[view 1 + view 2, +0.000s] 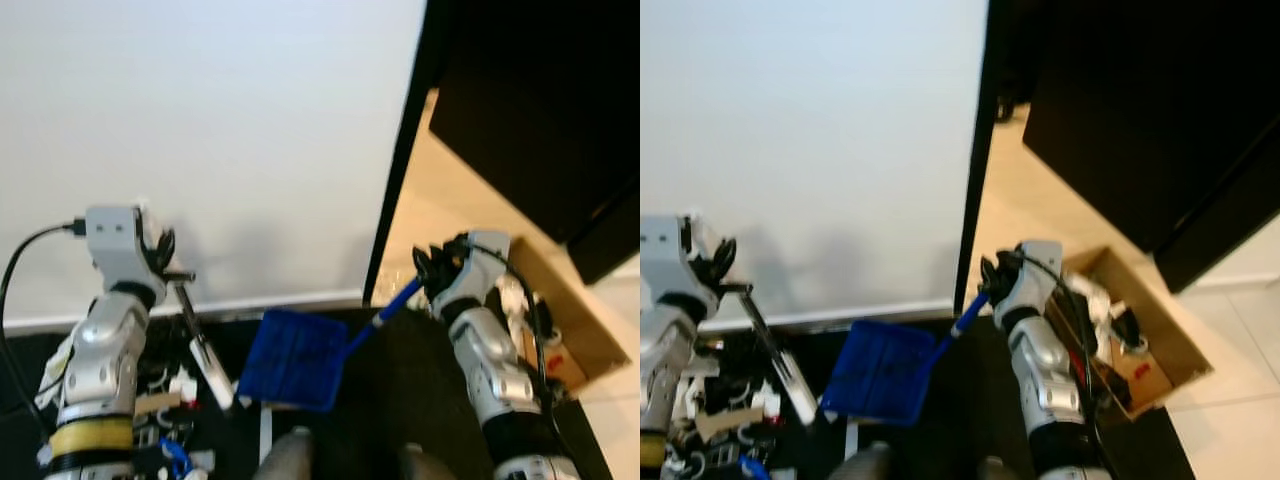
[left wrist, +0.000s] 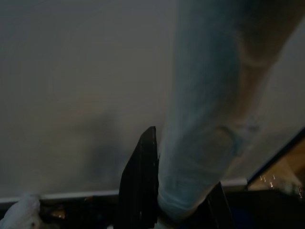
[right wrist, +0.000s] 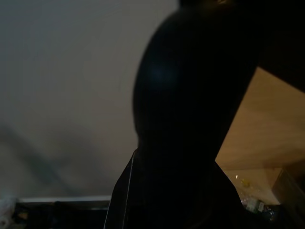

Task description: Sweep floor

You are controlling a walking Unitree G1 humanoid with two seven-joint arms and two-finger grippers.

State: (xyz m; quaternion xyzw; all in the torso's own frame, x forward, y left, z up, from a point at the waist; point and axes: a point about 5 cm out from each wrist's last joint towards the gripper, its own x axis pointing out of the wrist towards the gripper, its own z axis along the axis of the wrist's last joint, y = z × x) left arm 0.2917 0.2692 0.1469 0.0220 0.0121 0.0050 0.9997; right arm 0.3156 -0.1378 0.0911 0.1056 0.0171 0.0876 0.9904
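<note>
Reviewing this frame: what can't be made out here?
- Broom head: the handle in the left tool ends in floor clutter, head view.
- Dirt on the floor: too dark and blurred to tell.
- Cardboard box contents: too small.
- Right tool on the blue dustpan handle: right wrist view blocked by a dark close shape.

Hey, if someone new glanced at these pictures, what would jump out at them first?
Probably the bright blue dustpan low in the middle, its handle held by the right tool. Next, the left tool gripping a black-and-white broom stick before the big white wall, and a cluttered cardboard box at right.
</note>
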